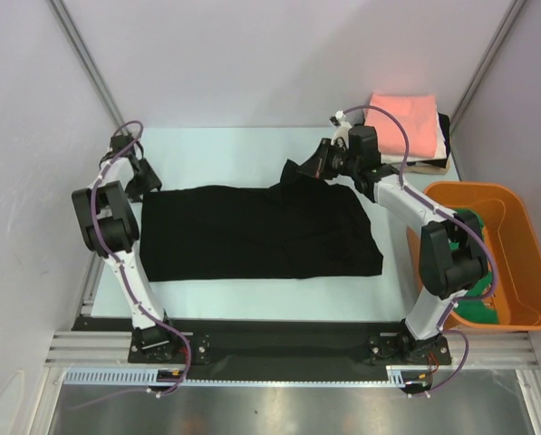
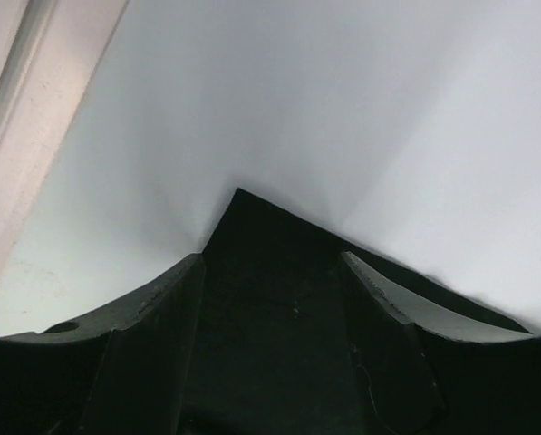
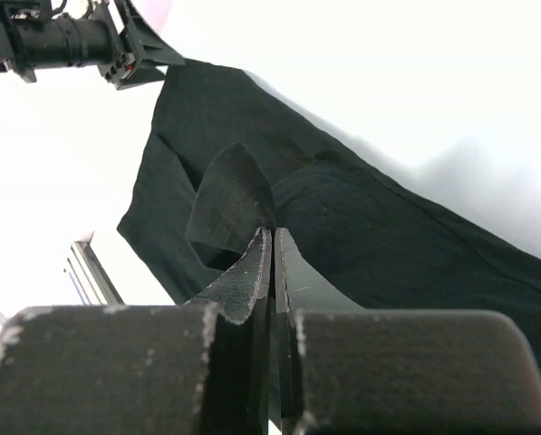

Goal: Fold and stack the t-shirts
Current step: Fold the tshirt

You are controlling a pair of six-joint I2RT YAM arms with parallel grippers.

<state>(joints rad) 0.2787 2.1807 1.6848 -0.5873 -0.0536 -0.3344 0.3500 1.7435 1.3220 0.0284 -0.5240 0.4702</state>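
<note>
A large black t-shirt (image 1: 252,231) lies spread flat across the middle of the table. My left gripper (image 1: 140,184) is at its far left corner. In the left wrist view this gripper (image 2: 272,269) is open, its fingers (image 2: 152,304) either side of the cloth corner (image 2: 256,222). My right gripper (image 1: 306,169) is at the shirt's far right edge. It is shut (image 3: 273,234) on a flap of the black cloth (image 3: 229,204), lifted a little off the table. A folded salmon-pink t-shirt (image 1: 404,122) tops a small stack at the back right.
An orange plastic tub (image 1: 524,263) stands at the right edge of the table with green cloth (image 1: 477,308) inside, close to the right arm. White booth walls rise behind and at both sides. A metal rail runs along the near edge.
</note>
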